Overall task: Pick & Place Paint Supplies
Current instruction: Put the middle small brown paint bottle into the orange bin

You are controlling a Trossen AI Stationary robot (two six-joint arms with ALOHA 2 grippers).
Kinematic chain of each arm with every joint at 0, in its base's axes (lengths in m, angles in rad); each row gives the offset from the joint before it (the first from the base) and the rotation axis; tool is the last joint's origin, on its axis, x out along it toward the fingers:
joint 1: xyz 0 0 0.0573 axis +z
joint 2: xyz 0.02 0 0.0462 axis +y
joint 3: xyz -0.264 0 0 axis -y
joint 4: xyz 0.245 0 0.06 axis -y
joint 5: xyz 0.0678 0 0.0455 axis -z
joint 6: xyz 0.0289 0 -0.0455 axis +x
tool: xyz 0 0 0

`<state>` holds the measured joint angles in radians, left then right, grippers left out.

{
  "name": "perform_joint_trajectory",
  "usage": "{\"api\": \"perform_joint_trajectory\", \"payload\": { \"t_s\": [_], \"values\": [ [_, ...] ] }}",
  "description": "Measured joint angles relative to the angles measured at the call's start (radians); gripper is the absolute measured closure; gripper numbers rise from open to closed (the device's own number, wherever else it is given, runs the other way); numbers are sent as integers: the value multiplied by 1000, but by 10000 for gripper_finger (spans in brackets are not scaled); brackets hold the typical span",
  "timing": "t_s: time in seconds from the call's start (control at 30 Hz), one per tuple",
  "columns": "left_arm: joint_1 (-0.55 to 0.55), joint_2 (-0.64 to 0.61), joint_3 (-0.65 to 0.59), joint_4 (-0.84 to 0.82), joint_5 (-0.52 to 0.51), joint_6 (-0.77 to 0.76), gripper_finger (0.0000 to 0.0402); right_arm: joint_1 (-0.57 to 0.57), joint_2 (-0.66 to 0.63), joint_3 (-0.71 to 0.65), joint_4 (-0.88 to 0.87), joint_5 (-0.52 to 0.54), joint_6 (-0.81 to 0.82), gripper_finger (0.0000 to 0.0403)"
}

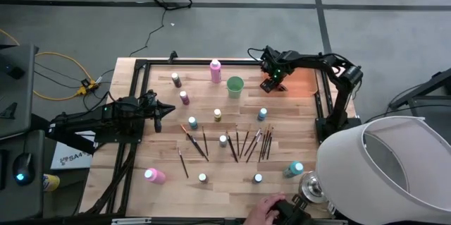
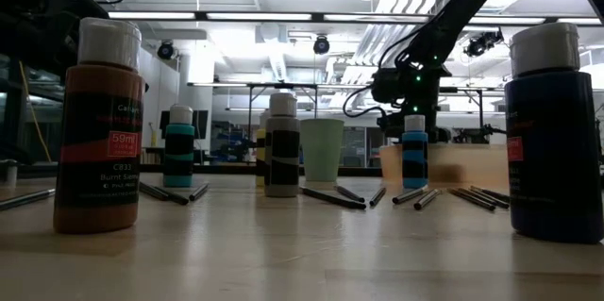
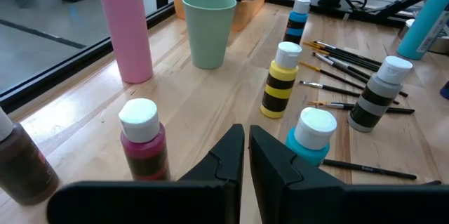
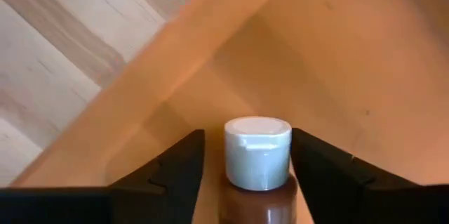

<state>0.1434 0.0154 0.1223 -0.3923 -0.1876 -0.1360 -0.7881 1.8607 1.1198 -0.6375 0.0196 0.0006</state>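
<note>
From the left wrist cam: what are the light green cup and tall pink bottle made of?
Light green cup: probably matte plastic; even opaque colour, thin rim, no glare. Tall pink bottle: likely semi-gloss plastic; a soft highlight runs down its side.

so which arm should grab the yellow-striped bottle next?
Left. The left claw is shut, hovering at the table's left side, looking across at the yellow-striped bottle. The right claw is over the orange tray, fingers around a brown bottle.
</note>
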Motion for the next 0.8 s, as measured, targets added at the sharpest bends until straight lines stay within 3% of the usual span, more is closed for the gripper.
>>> {"api": "perform_joint_trajectory", "payload": {
  "t_s": [0.23,0.4,0.57,0.8],
  "values": [
    [0,0,0,0,0,0,380,-1,0,0,32,12,43,288],
    [0,0,0,0,0,0,380,-6,-44,-1,70,32,115,289],
    [0,0,0,0,0,0,380,-11,-116,-6,86,170,240,287],
    [0,0,0,0,0,0,380,-30,-291,-214,397,250,526,289]
  ]
}}
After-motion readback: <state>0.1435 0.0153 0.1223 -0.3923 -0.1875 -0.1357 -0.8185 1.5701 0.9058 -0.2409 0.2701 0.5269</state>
